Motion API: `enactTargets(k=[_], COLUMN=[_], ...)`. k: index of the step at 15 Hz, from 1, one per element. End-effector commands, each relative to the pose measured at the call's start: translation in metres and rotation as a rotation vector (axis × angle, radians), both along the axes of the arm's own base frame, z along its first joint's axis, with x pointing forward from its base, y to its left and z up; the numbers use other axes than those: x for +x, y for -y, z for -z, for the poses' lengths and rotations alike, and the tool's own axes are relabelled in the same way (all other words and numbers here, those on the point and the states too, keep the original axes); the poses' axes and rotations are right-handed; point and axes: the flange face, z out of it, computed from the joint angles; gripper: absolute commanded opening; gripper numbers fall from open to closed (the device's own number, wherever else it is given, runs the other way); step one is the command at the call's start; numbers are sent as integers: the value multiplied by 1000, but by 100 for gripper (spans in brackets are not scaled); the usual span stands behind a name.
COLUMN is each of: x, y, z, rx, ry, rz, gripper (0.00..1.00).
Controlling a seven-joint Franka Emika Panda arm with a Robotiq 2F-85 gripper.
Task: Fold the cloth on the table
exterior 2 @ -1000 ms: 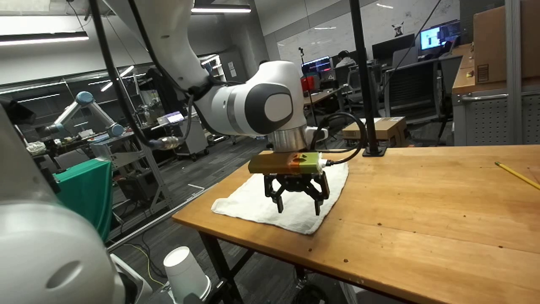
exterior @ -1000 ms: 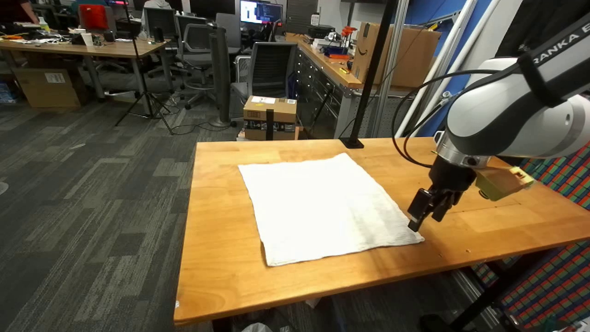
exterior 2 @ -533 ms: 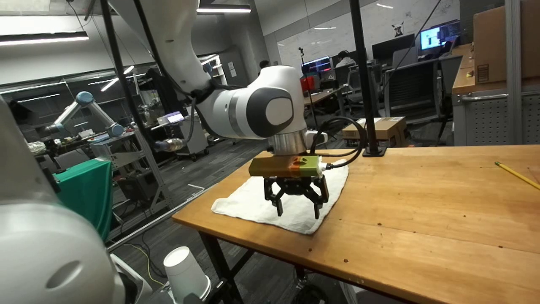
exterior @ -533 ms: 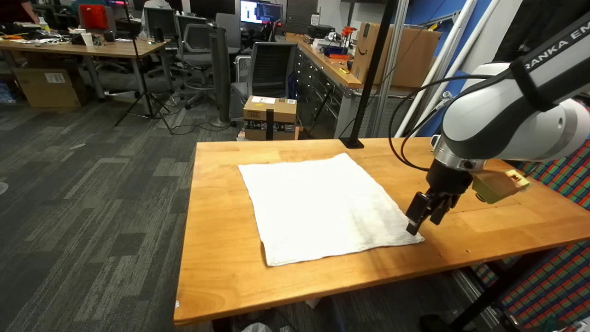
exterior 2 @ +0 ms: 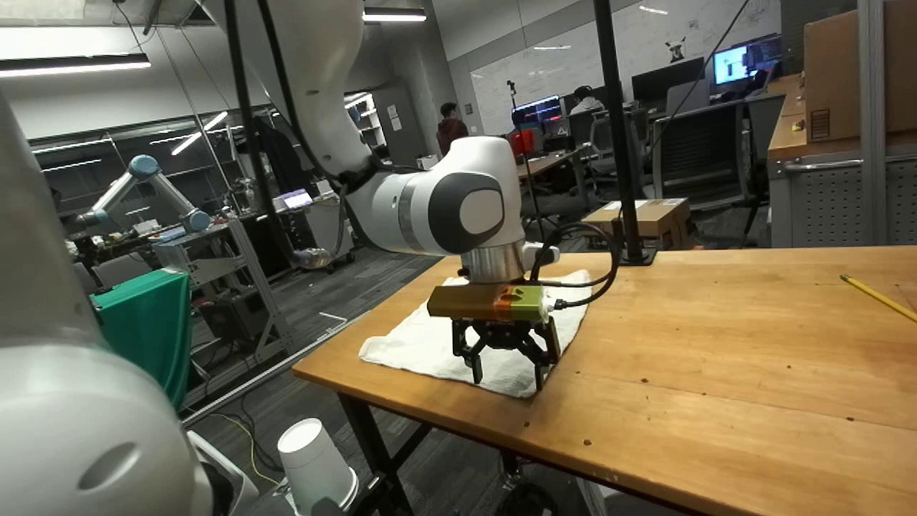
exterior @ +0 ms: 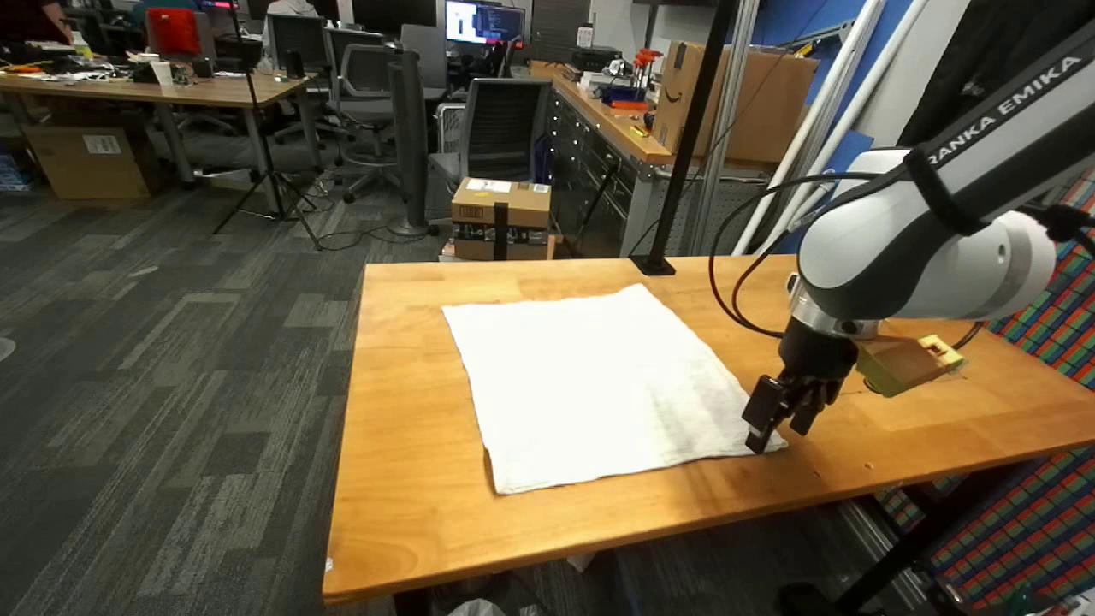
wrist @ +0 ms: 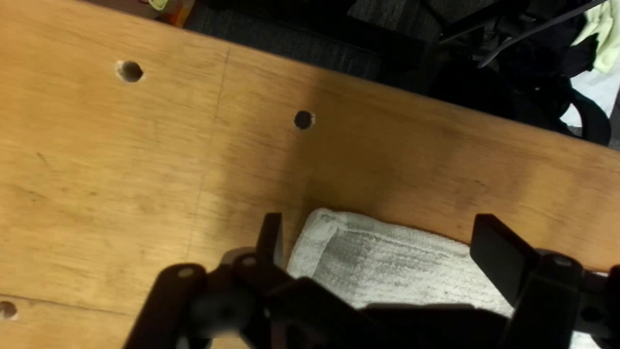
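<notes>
Over corner of cloth (exterior: 590,389), gripper (exterior 2: 509,381) hanging fully spread, holding nothing (contact unclear); cloth lying flat, table (exterior: 411,445) beneath it. Step likely being corner grasp; next move probably needing lowering, then pinching.

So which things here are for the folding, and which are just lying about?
For the job:
white cloth, unfolded
wooden table beneath it
gripper, open near the cloth's corner

Just lying about:
yellow pencil on the table
cardboard box and office chair beyond it
</notes>
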Motion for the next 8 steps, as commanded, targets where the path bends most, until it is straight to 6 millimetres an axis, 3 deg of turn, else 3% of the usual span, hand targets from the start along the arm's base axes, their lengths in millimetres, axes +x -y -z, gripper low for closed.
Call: enactTargets(k=[1,7,8], x=[7,12,15], y=[-5,-12,-12], z=[12,15,13], rx=[-13,-58,-65], ry=[15,13,16], rz=[30,39,42], gripper=[100,100,90])
